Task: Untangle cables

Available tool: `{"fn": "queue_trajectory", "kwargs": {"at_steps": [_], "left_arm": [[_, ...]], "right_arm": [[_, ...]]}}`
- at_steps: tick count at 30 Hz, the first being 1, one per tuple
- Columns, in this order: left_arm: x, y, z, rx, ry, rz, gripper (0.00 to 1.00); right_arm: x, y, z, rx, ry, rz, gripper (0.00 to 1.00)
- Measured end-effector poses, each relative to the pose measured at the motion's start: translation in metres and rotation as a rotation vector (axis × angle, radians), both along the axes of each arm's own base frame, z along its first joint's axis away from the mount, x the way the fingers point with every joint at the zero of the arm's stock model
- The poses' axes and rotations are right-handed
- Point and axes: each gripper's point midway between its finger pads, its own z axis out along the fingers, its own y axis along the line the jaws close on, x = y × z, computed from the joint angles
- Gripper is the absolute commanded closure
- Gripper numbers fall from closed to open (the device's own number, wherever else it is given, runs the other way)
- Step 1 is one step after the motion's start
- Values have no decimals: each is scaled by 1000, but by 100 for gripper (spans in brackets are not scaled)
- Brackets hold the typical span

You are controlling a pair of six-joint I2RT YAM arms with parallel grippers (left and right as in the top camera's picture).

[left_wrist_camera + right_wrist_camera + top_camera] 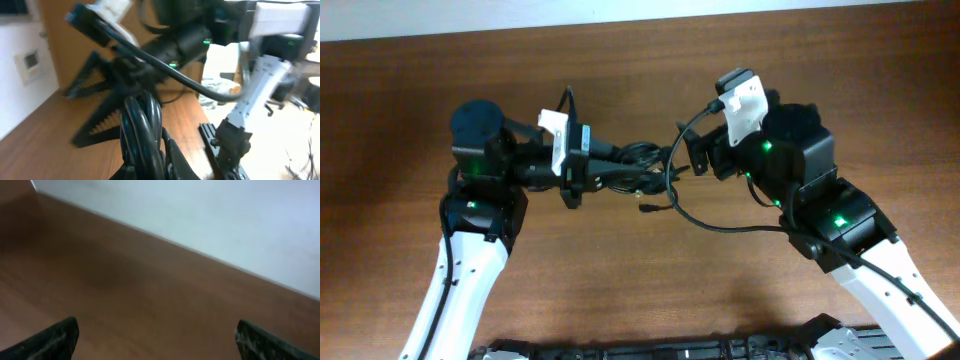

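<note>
The cables (pixel 638 162) are a tangled bunch of thin black cords held between the two arms at mid-table. A small plug end (pixel 647 209) hangs in the air just below them. My left gripper (pixel 616 166) points right and is shut on the bunch. In the left wrist view the looped cables (pixel 142 127) rise from between its fingers (pixel 150 167). My right gripper (pixel 684 156) points left, close to the bunch's right side, and stands open. Its serrated fingers (pixel 97 117) show spread just behind the coils. The right wrist view shows only bare wood between its wide-apart fingertips (pixel 157 342).
A thicker black wire (pixel 672 195) fixed to the right arm curves from its white camera mount (pixel 744 102) down across the table beside the bunch. The brown table (pixel 620 260) meets a pale wall at the back. A black rail (pixel 670 350) runs along the front edge.
</note>
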Motion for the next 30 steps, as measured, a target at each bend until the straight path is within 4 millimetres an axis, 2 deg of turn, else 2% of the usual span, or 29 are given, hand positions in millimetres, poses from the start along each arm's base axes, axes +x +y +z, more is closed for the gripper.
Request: {"fn": "queue_trajectory", "kwargs": {"at_steps": [2, 5, 9, 10, 12, 16, 20, 30], "left_arm": [[13, 0, -7, 21, 72, 80, 100], [29, 2, -15, 43, 125, 178, 100], [37, 3, -17, 51, 133, 230, 100], [38, 3, -17, 52, 133, 233, 100], [39, 3, -15, 47, 122, 240, 100], [40, 2, -9, 34, 79, 240, 100], [28, -16, -3, 21, 53, 187, 100], [25, -30, 2, 5, 140, 195, 100]], "right_arm": [[-5, -12, -18, -21, 80, -66, 1], [-6, -22, -24, -1, 119, -144, 1], [-14, -31, -24, 44, 148, -202, 1], [-26, -37, -20, 53, 156, -210, 1], [-34, -41, -13, 69, 145, -212, 1], [-40, -37, -6, 82, 132, -167, 1], [-45, -22, -5, 46, 121, -50, 1], [-48, -14, -4, 39, 113, 14, 1]]}}
